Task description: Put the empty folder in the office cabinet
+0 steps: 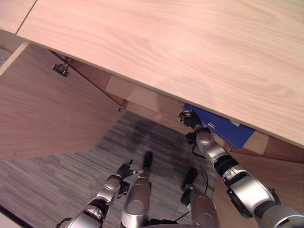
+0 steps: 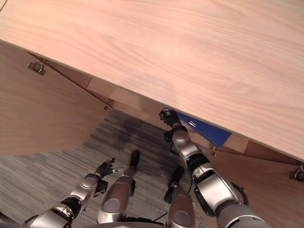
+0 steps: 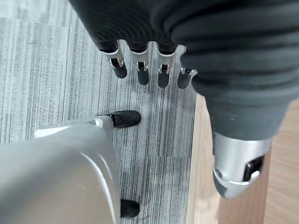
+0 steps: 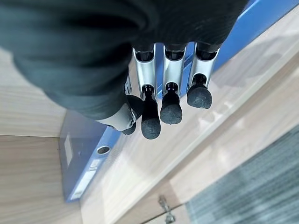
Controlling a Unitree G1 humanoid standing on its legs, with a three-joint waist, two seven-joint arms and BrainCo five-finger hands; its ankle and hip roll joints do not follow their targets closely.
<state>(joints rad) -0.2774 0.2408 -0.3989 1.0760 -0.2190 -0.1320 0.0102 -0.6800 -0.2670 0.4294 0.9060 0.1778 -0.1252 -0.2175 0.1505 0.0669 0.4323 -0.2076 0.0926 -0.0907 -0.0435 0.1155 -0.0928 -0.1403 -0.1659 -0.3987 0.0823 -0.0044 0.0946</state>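
Both of my arms show from the left eye: my right hand (image 1: pixel 191 118) reaches up to the cabinet's edge, beside the blue folder (image 1: pixel 223 128), which lies inside the cabinet (image 1: pixel 156 102) under the wooden top (image 1: pixel 180 52). My left hand (image 1: pixel 125 170) hangs low over the grey carpet (image 1: pixel 57 175), beside the open cabinet door (image 1: pixel 47 114).

From the right eye, the folder (image 2: pixel 204 129) sits just behind my right hand (image 2: pixel 168 117).

At my left wrist, my fingers (image 3: pixel 140 70) hang relaxed and empty above the carpet.

At my right wrist, my fingers (image 4: pixel 170 105) are loosely bent with nothing in them, over the shelf, the folder (image 4: pixel 86 158) lying past them.
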